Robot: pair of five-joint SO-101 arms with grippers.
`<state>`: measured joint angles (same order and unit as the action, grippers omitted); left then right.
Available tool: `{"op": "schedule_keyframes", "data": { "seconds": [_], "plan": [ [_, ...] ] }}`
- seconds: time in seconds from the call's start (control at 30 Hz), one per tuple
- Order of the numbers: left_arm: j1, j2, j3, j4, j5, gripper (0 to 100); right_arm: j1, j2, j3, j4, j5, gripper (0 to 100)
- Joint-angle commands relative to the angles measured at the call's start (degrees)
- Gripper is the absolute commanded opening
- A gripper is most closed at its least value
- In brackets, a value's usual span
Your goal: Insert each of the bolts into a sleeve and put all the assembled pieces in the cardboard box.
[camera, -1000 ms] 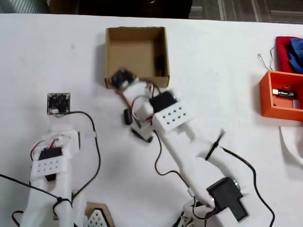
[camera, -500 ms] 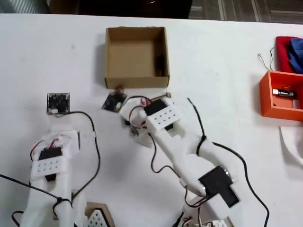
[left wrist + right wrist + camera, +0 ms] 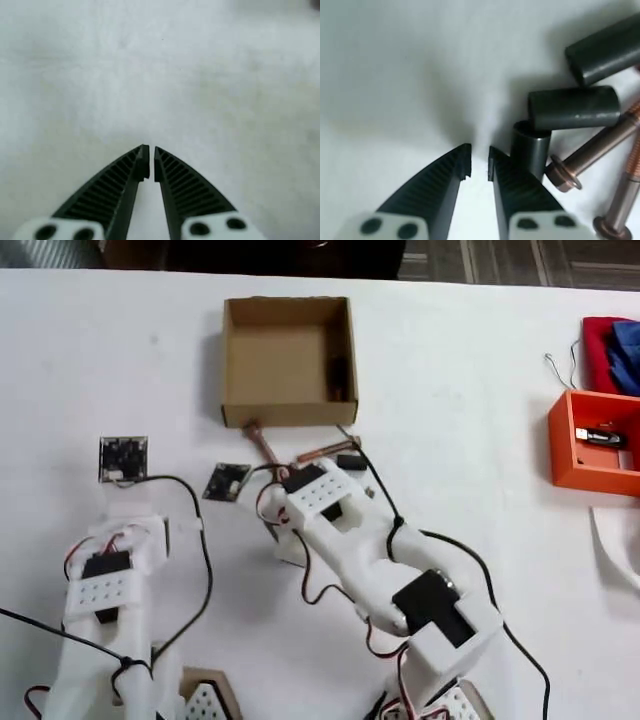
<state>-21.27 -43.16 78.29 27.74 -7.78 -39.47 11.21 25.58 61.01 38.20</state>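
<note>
Right wrist view: right end effector [image 3: 479, 162] nearly closed, empty, tips beside nearest sleeve [image 3: 530, 150]; left end effector [image 3: 151, 162] closed, empty

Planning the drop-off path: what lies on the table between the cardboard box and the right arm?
Two copper bolts, seen in the high view, just outside the cardboard box.

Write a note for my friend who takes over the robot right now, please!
Left gripper: shut, empty, over bare table.
Right gripper: shut, empty, beside three loose sleeves and two bolts, near the box.
Done: one dark piece lies in the box.
Left: none of these bolts is in a sleeve yet. Join them, then box them.
</note>
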Motion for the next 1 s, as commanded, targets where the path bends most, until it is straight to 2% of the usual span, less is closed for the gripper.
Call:
{"op": "schedule_keyframes", "data": {
  "seconds": [0.0, 0.07, 0.13, 0.3, 0.53, 0.63, 0.77, 0.9, 0.97],
  "plan": [
    [0.44, -0.18, -0.13, -1.05, -0.18, 5, 0.31, 1.89, -2.29, -0.66, 0.09, 6.2],
    [0.44, -0.18, -0.13, -1.05, -0.18, 5, 1.36, 2.86, -4.04, -0.04, -0.09, 5.8],
    [0.44, -0.18, -0.13, -1.05, -0.18, 5, 2.86, 4.0, -5.54, 0.84, -0.09, 1.4],
    [0.44, -0.18, -0.13, -1.05, -0.18, 5, 5.05, 4.18, -8.7, 6.55, -0.35, 2.2],
    [0.44, -0.18, -0.13, -1.05, -0.18, 5, 5.41, -11.38, -7.03, 10.15, -10.46, 2.2],
    [0.44, -0.18, -0.13, -1.05, -0.18, 5, 5.32, -21.93, -1.67, 8.92, -14.07, 2.2],
    [0.44, -0.18, -0.13, -1.05, -0.18, 5, 5.14, -33.54, 8.79, 2.86, -14.68, 2.2],
    [0.44, -0.18, -0.13, -1.05, -0.18, 5, 5.41, -33.98, 13.19, -2.07, -13.45, 3.0],
    [0.44, -0.18, -0.13, -1.05, -0.18, 5, 5.14, -30.64, 12.4, -2.15, -11.43, 7.9]
  ]
}}
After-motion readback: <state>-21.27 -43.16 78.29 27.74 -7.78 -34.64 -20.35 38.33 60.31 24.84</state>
